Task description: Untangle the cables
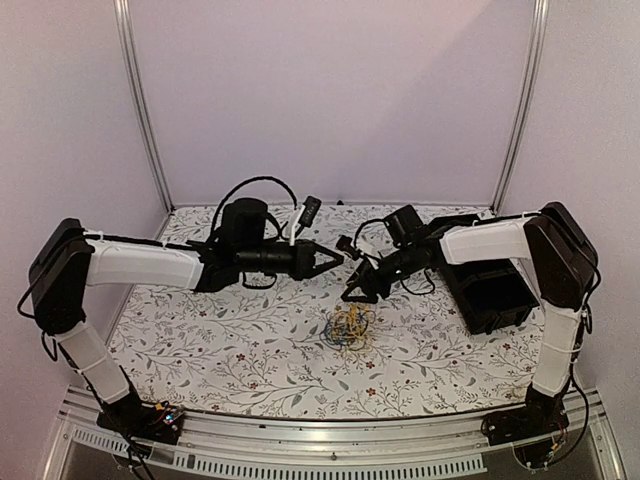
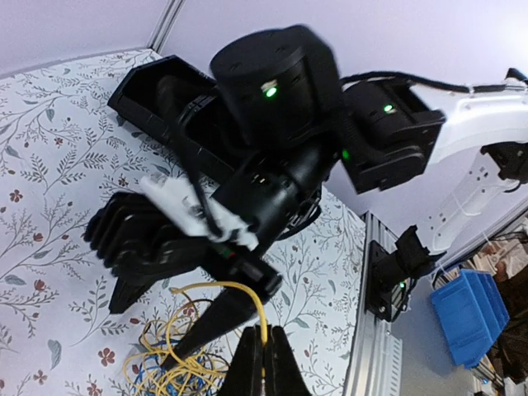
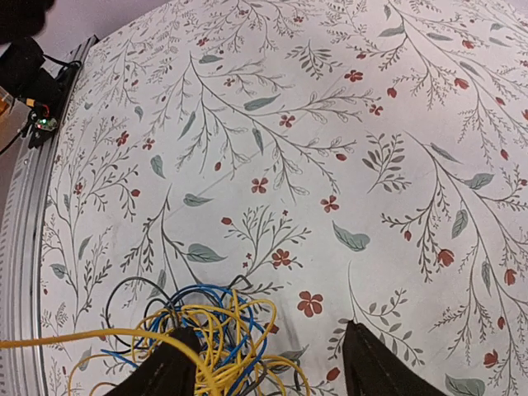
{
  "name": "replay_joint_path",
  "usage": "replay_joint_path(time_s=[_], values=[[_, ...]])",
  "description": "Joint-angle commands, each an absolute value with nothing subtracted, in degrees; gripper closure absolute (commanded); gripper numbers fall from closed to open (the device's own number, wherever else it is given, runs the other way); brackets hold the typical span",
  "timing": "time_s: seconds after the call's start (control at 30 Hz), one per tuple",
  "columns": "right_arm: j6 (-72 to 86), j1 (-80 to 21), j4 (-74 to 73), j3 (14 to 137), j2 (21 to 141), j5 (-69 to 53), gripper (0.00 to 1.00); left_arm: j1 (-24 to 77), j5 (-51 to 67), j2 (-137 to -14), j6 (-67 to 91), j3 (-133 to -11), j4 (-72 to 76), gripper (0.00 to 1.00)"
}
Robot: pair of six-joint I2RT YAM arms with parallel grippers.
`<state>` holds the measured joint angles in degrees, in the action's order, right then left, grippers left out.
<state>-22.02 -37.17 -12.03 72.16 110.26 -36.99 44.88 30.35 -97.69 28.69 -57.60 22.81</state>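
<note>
- The cables (image 1: pixel 350 328) lie tangled near the middle of the desk (image 1: pixel 200 340).
- The left claw (image 2: pixel 264 334) is closed on one yellow cable (image 2: pixel 223 286).
- The right claw (image 3: pixel 268 330) stands open above the tangle.

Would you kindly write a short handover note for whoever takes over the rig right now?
Left gripper: shut on one yellow cable, raised above the table.
Right gripper: open, low over the tangle, holding nothing.
Cables: yellow, blue and dark wires knotted in one heap on the floral cloth, below both grippers.
Done: one yellow strand gripped.
Left: pull it free, then separate the rest; no cable lies apart yet.
</note>
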Motion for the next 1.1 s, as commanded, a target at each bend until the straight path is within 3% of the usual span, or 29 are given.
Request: replay_joint_path(time_s=[0.0,0.13,0.23,0.4,0.6,0.77,0.93,1.0,1.07], values=[[-11.06,-37.28,-5.63,71.84,116.40,-40.74,0.52,45.04,27.73,-91.58,28.59,-58.82,21.01,1.00],[-8.58,-37.18,-5.08,71.65,119.99,-42.17,0.75,45.74,22.59,-84.67,24.04,-62.74,14.24,1.00],[-7.23,-37.10,-4.76,71.01,121.88,-42.46,0.84,46.55,16.95,-78.93,18.51,-70.04,7.63,1.00],[-5.27,-36.46,-5.28,71.14,124.81,-40.67,0.84,47.31,9.09,-74.93,9.08,-86.19,-0.79,1.00],[-3.99,-35.71,-6.62,72.04,128.56,-39.12,0.86,48.43,5.98,-80.44,0.24,-111.84,-11.77,1.00],[-4.47,-35.60,-7.70,72.70,130.39,-38.25,0.85,48.97,4.12,-84.41,-2.98,-122.96,-13.47,1.00],[-4.91,-35.51,-8.30,73.31,131.42,-36.37,0.99,49.92,1.76,-84.18,-5.46,-126.40,-8.70,1.00],[-5.45,-35.51,-9.15,74.04,131.90,-37.08,0.96,50.05,0.76,-84.61,-6.44,-127.77,-8.18,1.00],[-6.71,-35.51,-11.72,75.50,131.86,-38.83,0.81,50.01,0.18,-84.65,-6.70,-127.18,-8.16,1.00]])
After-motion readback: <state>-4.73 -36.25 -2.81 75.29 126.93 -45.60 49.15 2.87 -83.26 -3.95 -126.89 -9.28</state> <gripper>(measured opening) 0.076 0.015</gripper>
